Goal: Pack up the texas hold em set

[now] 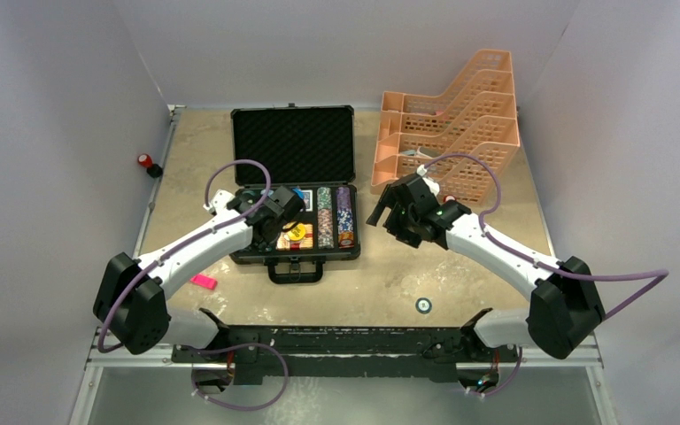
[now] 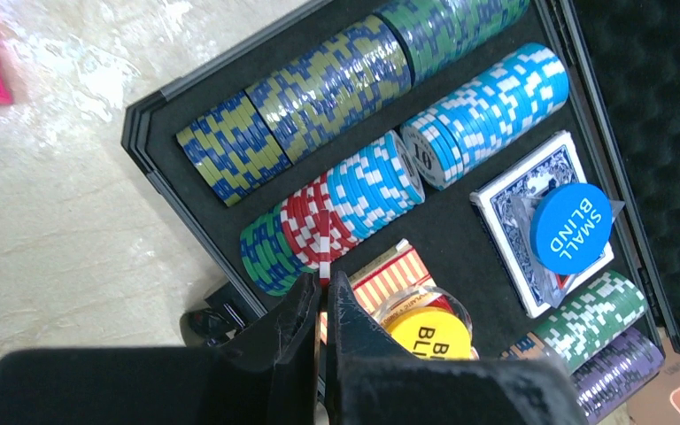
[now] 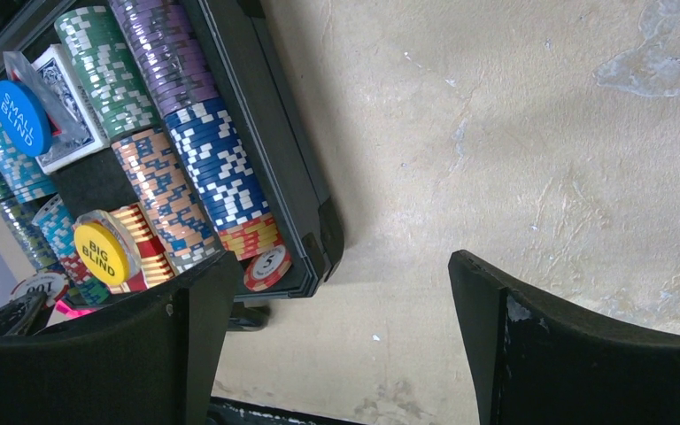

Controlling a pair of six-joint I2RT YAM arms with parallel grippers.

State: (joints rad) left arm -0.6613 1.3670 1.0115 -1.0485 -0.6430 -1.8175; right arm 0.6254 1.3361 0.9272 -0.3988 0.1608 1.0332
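The briefcase (image 1: 294, 142) lies open on the desk (image 1: 460, 266), chips (image 2: 336, 80) rowed inside. Your left tool (image 2: 326, 283), pressed together over its 7 o'clock corner, pinches a thin round disc; your right tool (image 3: 341, 261) hangs spread at 3 o'clock. Centre it over the loose button (image 1: 423, 305) at 5 o'clock

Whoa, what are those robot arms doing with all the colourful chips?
They're packing a poker set. The black foam-lined briefcase lies open on the table, with rows of multicoloured poker chips, a card deck, a round blue button and a round yellow button inside. The left gripper is shut, low over the case's left side by the red chips. The right gripper is open and empty, over the table right of the case. One small round disc lies outside, near the table's front edge.
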